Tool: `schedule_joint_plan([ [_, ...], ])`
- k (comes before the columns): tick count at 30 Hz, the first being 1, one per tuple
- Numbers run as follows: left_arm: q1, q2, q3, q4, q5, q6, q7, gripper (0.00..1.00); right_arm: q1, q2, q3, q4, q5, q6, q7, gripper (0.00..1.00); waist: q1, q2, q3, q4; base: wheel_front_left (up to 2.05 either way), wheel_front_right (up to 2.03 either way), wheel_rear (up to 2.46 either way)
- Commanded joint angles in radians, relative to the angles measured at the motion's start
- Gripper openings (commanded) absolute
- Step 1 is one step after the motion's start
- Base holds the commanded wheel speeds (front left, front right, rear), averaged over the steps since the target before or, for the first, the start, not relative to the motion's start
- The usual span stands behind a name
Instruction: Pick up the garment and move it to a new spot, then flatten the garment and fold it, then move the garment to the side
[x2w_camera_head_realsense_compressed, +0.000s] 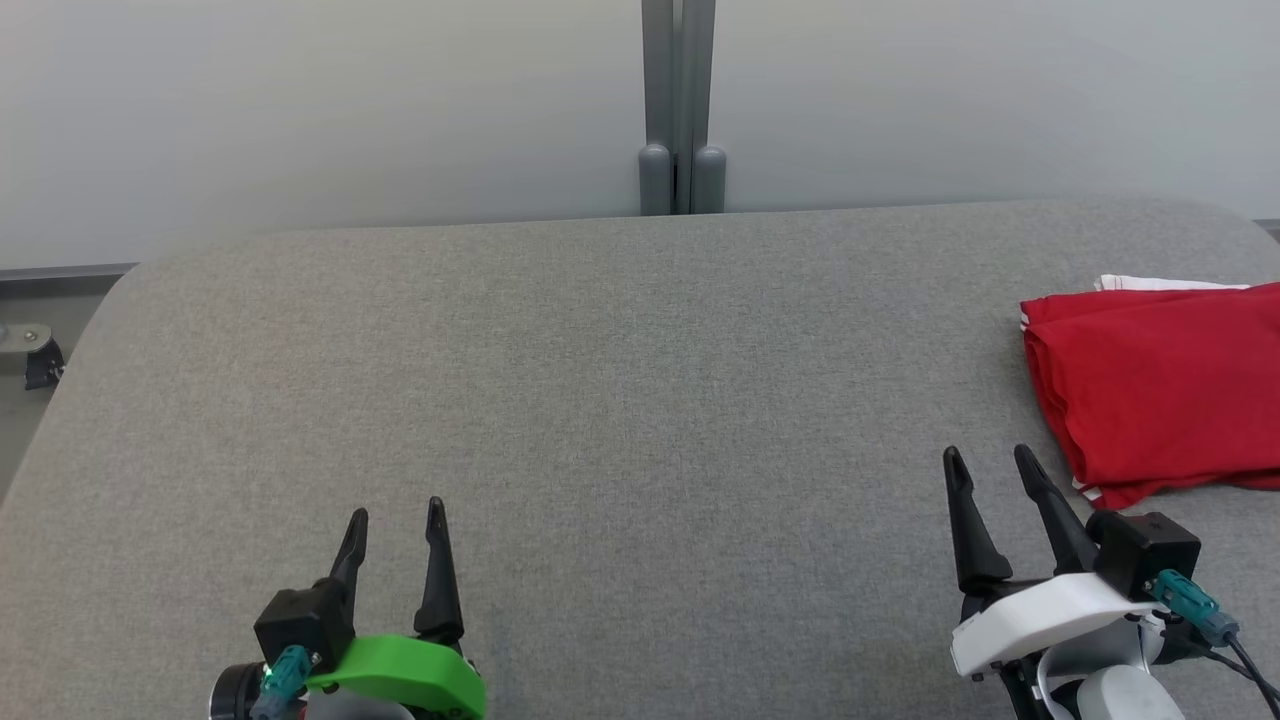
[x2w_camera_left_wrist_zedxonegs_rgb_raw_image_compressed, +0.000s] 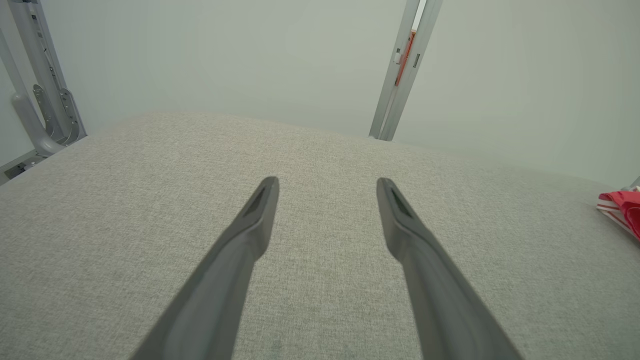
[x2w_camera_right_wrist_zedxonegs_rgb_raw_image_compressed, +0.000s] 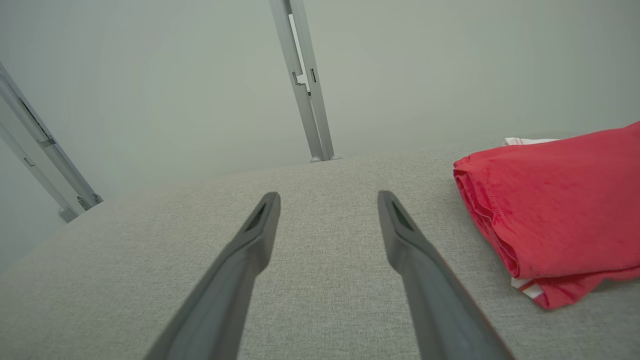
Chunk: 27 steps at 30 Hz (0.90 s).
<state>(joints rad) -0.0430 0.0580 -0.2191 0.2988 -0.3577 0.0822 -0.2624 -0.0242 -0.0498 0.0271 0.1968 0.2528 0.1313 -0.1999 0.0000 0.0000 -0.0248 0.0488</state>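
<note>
The red garment lies folded in a compact stack at the far right of the grey padded table and runs off the right edge of our head view. White and red striped trim peeks out at its far edge and its near corner. We judge that it sits there because the folding is done and it is set to the side, leaving the middle of the table free. The task looks finished or very close to it.

Our right gripper hovers just near and left of the stack, apart from the cloth, its two dark fingers spread and holding nothing. Our left gripper hangs at the near left, well apart from the garment, its fingers likewise spread and empty. Both point toward the far edge, low over the table, in what we take to be a rest pose.

Behind the table stands a pale wall with a grey metal post. We can read no brand, label or writing on the garment, the grippers or the wall.
</note>
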Motion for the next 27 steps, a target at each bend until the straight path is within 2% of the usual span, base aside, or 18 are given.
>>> schedule_joint_plan([
  [1, 0.0, 0.001, 0.003, -0.002, 0.009, -0.001, -0.003, 1.0, 0.012, -0.002, 0.0, -0.001, 0.003, -0.001, -0.003, 1.0, 0.0, 0.0, 0.0, 0.0, 0.0, 0.0, 0.0],
  [11, 0.0, 0.0, 0.004, -0.002, 0.011, 0.006, -0.003, 1.0, 0.013, -0.002, -0.001, -0.007, 0.006, -0.001, 0.0, 1.0, 0.0, 0.0, 0.002, 0.001, 0.0, 0.0, 0.0],
  [12, 0.001, -0.001, 0.002, 0.001, 0.0, 0.001, 0.001, 0.0, 0.001, 0.0, -0.001, -0.001, 0.002, 0.0, 0.0, 0.0, 0.0, 0.0, 0.002, 0.001, 0.0, 0.0, 0.0],
  [15, 0.011, -0.002, 0.0, 0.024, -0.01, 0.0, 0.008, 0.0, 0.009, 0.004, -0.001, 0.024, 0.009, 0.0, 0.002, 0.0, 0.0, 0.0, 0.002, 0.001, 0.0, 0.0, 0.0],
  [27, -0.004, -0.003, 0.054, 0.011, -0.209, -0.034, 0.068, 0.0, -0.008, 0.003, -0.023, 0.027, 0.226, 0.0, 0.052, 0.0, 0.0, 0.0, 0.005, -0.004, 0.0, 0.0, 0.0],
])
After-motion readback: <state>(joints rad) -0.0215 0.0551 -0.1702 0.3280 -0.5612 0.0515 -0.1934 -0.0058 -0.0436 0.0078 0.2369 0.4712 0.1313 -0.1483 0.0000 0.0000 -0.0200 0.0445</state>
